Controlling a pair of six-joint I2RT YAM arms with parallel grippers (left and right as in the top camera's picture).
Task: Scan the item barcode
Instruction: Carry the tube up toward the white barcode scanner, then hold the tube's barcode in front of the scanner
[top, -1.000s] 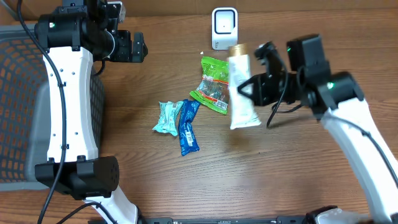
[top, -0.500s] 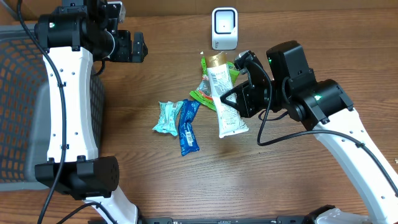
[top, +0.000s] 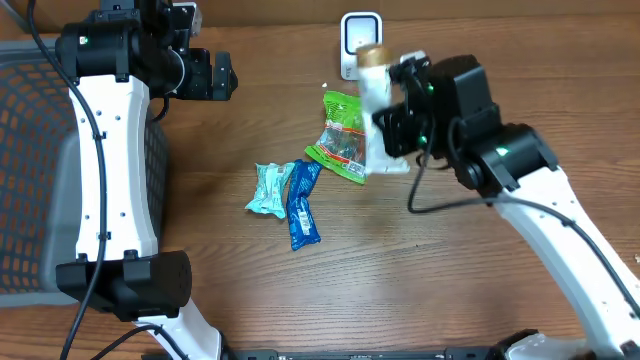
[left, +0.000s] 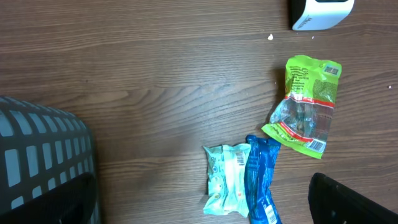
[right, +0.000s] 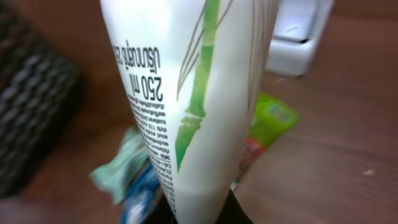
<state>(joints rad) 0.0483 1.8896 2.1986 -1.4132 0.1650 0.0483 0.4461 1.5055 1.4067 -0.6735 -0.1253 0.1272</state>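
Note:
The item is a white tube (top: 377, 105) with a gold cap and a green bamboo print (right: 193, 81). My right gripper (top: 396, 130) is shut on its middle and holds it above the table. The cap end points at the white barcode scanner (top: 360, 45), just in front of it. The scanner (right: 298, 37) shows behind the tube in the right wrist view. No barcode on the tube is visible. My left gripper (top: 207, 76) hangs open at the back left, high over the table (left: 199, 211), holding nothing.
A green snack packet (top: 343, 138) lies below the tube. A mint packet (top: 268, 188) and a blue packet (top: 302, 205) lie side by side at mid-table. A dark mesh basket (top: 30, 150) stands at the left edge.
My right arm swung the tube left over the green packet, then back, so its cap now sits by the scanner. The left arm has not moved.

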